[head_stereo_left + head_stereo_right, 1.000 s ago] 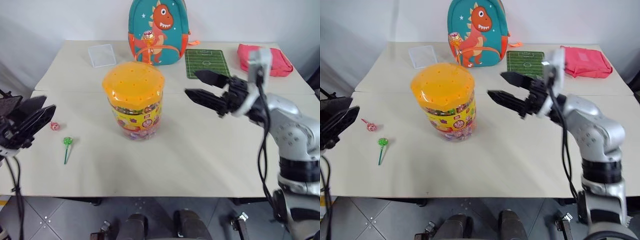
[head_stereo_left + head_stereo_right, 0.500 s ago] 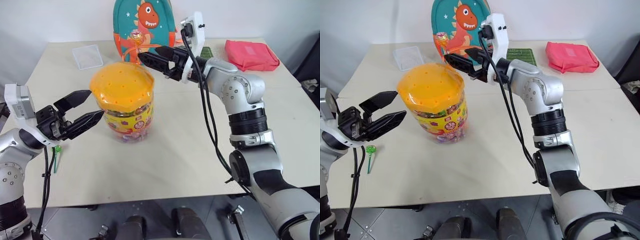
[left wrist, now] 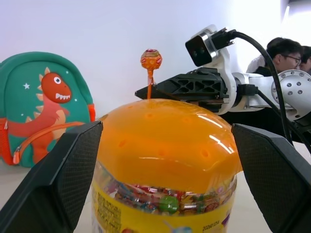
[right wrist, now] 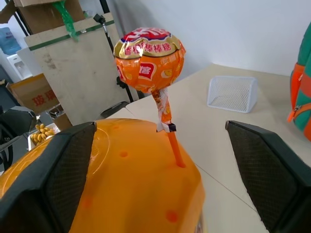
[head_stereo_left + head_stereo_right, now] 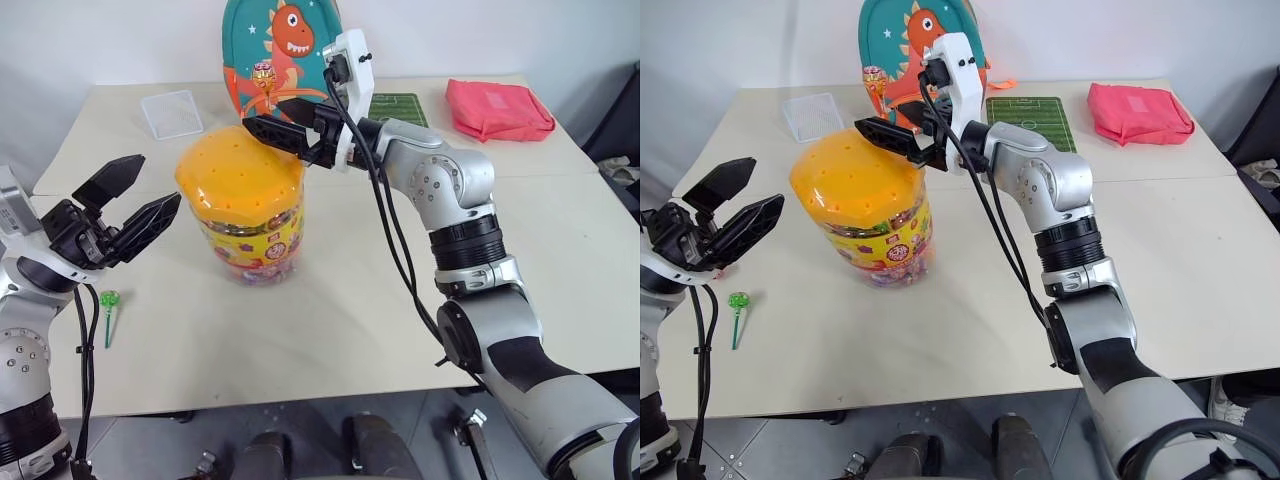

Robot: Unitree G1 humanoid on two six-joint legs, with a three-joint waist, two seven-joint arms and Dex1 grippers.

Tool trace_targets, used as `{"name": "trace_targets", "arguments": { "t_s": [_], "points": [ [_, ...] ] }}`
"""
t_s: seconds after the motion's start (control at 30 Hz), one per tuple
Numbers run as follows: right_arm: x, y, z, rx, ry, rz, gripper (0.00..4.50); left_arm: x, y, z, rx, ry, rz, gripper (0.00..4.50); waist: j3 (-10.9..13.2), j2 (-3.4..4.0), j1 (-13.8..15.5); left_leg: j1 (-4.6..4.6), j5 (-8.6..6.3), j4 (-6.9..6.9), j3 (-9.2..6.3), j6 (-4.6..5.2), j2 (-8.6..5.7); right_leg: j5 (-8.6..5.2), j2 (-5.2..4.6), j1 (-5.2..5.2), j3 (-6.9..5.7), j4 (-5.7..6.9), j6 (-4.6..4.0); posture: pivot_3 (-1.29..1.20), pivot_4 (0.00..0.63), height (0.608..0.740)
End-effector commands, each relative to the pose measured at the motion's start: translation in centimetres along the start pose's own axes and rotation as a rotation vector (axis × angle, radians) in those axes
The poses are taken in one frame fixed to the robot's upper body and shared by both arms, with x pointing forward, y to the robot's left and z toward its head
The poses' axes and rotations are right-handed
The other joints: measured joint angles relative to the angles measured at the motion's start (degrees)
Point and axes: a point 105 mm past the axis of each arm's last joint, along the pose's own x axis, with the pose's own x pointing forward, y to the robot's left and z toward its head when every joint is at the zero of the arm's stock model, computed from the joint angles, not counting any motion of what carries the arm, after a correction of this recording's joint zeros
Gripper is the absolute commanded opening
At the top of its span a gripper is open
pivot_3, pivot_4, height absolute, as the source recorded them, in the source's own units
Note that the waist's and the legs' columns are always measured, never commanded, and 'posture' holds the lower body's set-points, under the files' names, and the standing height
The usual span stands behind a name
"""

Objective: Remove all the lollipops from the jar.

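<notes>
Right hand wide open, holding nothing. Up above the far side of the orange lid, one black finger on each side of the orange-yellow lollipop, not touching it. Lollipop standing straight up, thin stick poked down into one of the little holes in the lid, shiny wrapped ball at the top.

Left hand wide open too, holding nothing. Just beside the jar on its left, level with the lid, fingers pointing at it, a small gap between the fingers and the jar.

Jar upright about the middle of the worktop, a bit toward the left edge. Lid on. Clear wall with a yellow picture band, lots of bright sweets inside.

Green lollipop lying flat on the worktop close to the left edge, toward the near left corner, well apart from the jar, stick pointing to the near edge.

Teal dinosaur backpack standing at the far edge, behind the jar. Small white wire basket near the far left corner. Green football-pitch mat flat beside the backpack on its right. Pink pouch near the far right corner.
</notes>
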Motion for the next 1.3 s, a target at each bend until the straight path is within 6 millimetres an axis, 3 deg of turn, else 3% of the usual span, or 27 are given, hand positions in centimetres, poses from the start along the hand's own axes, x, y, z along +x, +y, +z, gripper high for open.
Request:
{"name": "trace_targets", "arguments": {
  "t_s": [0.03, 0.33, 0.47, 0.53, 0.63, 0.77, 0.9, 1.0, 1.13, 1.2, 1.23, 1.3],
  "points": [
    [0.5, 0.9, 2.3, -0.038, -0.081, 0.036, 3.18, 0.2, -0.3, 1.3, 0.047, -0.037, -0.015, 4.50, 0.00, 0.00, 0.00, 0.00, 0.00, 0.00, 0.00, 0.00, -0.01, 0.00, -0.01, 0.01, -0.01, 0.00, 0.00, 0.00, 0.150, 0.740],
    [0.6, 1.3, 2.6, -0.035, -0.117, 0.069, 0.11, 0.5, -0.4, 1.5, 0.057, -0.028, -0.038, 4.50, 0.01, 0.01, -0.01, 0.00, 0.00, 0.00, -0.03, 0.00, -0.03, 0.00, -0.02, 0.02, -0.04, -0.01, 0.00, 0.00, 0.150, 0.740],
    [0.3, 1.6, 4.2, -0.038, -0.187, 0.104, 0.04, 0.8, -0.6, 1.7, 0.060, -0.037, -0.060, 4.50, 0.02, 0.03, -0.16, 0.00, 0.00, -0.04, -0.03, 0.00, -0.02, 0.00, -0.02, 0.01, -0.05, -0.01, 0.00, 0.00, 0.150, 0.740],
    [-0.6, 1.9, 6.6, -0.011, -0.288, 0.162, 0.04, 1.2, -1.0, 1.5, 0.042, -0.020, -0.105, 4.50, 0.04, 0.06, -0.17, 0.00, 0.00, -0.04, -0.03, 0.00, -0.02, 0.00, -0.02, 0.01, -0.05, -0.02, 0.00, 0.00, 0.150, 0.740],
    [-3.6, 1.8, 10.4, -0.002, -0.457, 0.237, 0.04, 1.9, -2.2, 1.0, 0.034, 0.032, -0.227, 4.50, 0.05, 0.08, 0.03, -0.01, 0.00, -0.04, -0.04, 0.00, -0.02, 0.00, -0.02, 0.01, -0.07, -0.03, 0.00, 0.00, 0.150, 0.740],
    [-8.4, -1.6, 10.7, -0.043, -0.346, 0.089, 0.04, 1.6, -3.3, 1.0, 0.031, 0.126, -0.381, 4.50, 0.04, 0.06, 0.78, -0.02, 0.00, -0.01, -0.39, 0.01, -0.11, 0.09, -0.10, 0.22, -0.21, -0.15, -0.11, 0.00, 0.150, 0.740],
    [-14.7, -5.7, 6.9, -0.035, 0.010, -0.189, 0.04, -0.3, -3.5, 0.2, 0.054, 0.229, -0.483, 4.50, 0.12, 0.22, 1.91, -0.08, -0.01, -0.11, -0.30, 0.10, -0.24, 0.12, -0.25, 0.25, -0.19, -0.49, -0.15, 0.00, 0.150, 0.740],
    [-20.8, -8.2, 1.4, -0.039, 0.330, -0.432, 0.04, -1.2, -3.8, -0.3, 0.027, 0.303, -0.532, 4.50, 0.18, 0.32, 2.35, -0.19, -0.01, -0.21, -0.24, 0.11, -0.20, 0.11, -0.25, 0.14, -0.20, -0.85, -0.15, 0.00, 0.150, 0.740],
    [-26.0, -9.0, -2.7, -0.048, 0.581, -0.591, 0.04, -2.1, -3.3, -0.5, 0.049, 0.355, -0.529, 4.50, 0.32, 0.64, 2.61, -0.37, 0.00, -0.20, -0.01, 0.12, -0.09, 0.11, -0.18, 0.03, -0.16, -0.98, -0.15, 0.00, 0.150, 0.740],
    [-30.7, -10.1, -6.2, -0.157, 0.853, -0.723, 0.04, -2.6, -2.8, -0.6, 0.058, 0.367, -0.508, 4.50, 0.37, 0.81, 2.79, -0.54, 0.05, -0.08, 0.19, 0.18, -0.05, 0.12, -0.19, -0.07, -0.16, -1.00, -0.14, 0.00, 0.150, 0.740],
    [-32.9, -10.3, -8.3, -0.127, 0.964, -0.789, 0.04, -2.7, -2.7, -0.8, 0.059, 0.363, -0.499, 4.50, 0.37, 0.80, 2.95, -0.56, 0.07, -0.05, 0.19, 0.19, -0.04, 0.12, -0.20, -0.09, -0.18, -1.02, -0.13, 0.00, 0.150, 0.740],
    [-34.9, -10.3, -10.3, -0.137, 1.040, -0.816, 0.04, -2.5, -3.0, -1.1, 0.053, 0.361, -0.511, 4.50, 0.36, 0.77, 3.30, -0.55, 0.10, 0.06, 0.19, 0.20, -0.04, 0.12, -0.20, -0.08, -0.17, -1.10, -0.13, 0.00, 0.150, 0.740]
  ]
}}
